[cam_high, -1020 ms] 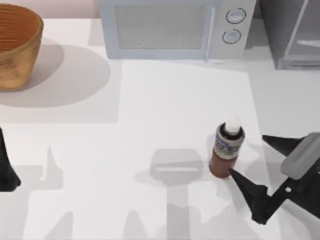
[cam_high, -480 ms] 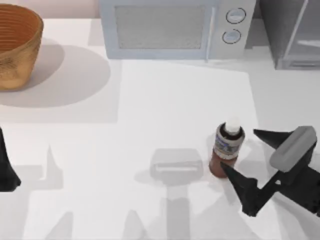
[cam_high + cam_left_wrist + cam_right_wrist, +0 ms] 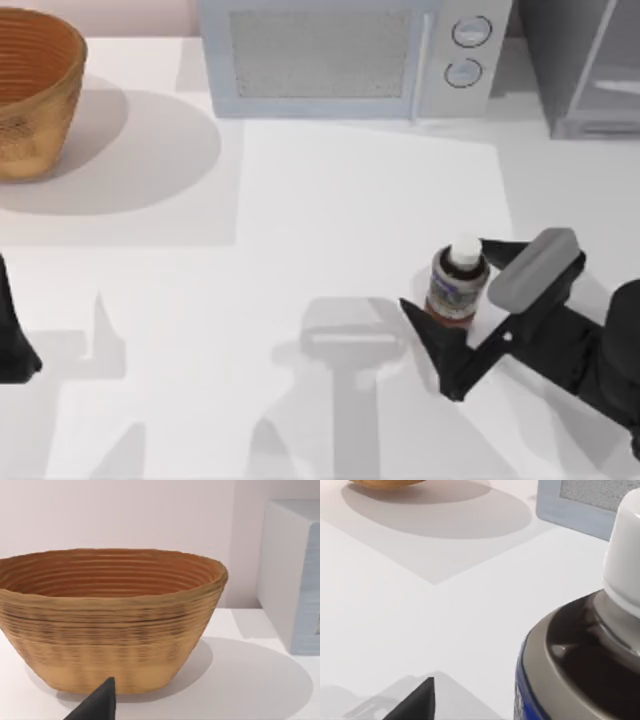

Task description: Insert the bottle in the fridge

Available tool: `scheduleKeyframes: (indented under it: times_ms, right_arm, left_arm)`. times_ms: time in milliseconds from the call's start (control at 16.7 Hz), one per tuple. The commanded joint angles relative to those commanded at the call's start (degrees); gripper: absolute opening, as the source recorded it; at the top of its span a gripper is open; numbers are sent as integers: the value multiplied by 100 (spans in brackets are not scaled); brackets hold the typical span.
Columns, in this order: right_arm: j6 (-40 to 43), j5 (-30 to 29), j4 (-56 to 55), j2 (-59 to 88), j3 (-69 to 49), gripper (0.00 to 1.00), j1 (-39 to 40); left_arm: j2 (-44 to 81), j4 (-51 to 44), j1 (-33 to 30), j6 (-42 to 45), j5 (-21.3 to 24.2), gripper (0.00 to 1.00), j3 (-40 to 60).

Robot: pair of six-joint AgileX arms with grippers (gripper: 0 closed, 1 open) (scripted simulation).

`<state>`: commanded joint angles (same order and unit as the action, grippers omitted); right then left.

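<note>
The reddish-brown bottle [image 3: 456, 290] with a white cap stands upright on the table, right of centre. My right gripper [image 3: 443, 272] is open and straddles it, one black finger on each side, neither pressing the bottle. The right wrist view shows the bottle [image 3: 580, 655] very close, with one fingertip [image 3: 417, 702] low in the picture. The dark-grey fridge [image 3: 585, 65] stands at the back right corner with its pale door panel. My left gripper [image 3: 14, 345] is parked at the table's left edge; its fingertip [image 3: 97, 705] shows in the left wrist view.
A pale microwave [image 3: 340, 55] with two round knobs stands at the back centre, left of the fridge. A woven brown basket [image 3: 30, 90] sits at the back left, and the left wrist view shows the basket [image 3: 110, 615] close up.
My right gripper has slid left and toward the back, from beside the bottle to having it between its open fingers. The bottle and the left arm have not moved.
</note>
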<state>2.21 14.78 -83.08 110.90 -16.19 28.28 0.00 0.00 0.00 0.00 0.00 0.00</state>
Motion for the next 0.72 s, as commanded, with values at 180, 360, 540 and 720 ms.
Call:
scheduleKeyframes:
  times_ms: [180, 360, 540, 720]
  right_arm:
    - [0, 0, 0, 0, 0, 93, 0]
    - [0, 0, 0, 0, 0, 70, 0]
    - [0, 0, 0, 0, 0, 48, 0]
    - [0, 0, 0, 0, 0, 25, 0]
  left_arm:
    - [0, 0, 0, 0, 0, 100, 0]
    - [0, 0, 0, 0, 0, 100, 0]
    - [0, 0, 0, 0, 0, 100, 0]
    - [0, 0, 0, 0, 0, 100, 0]
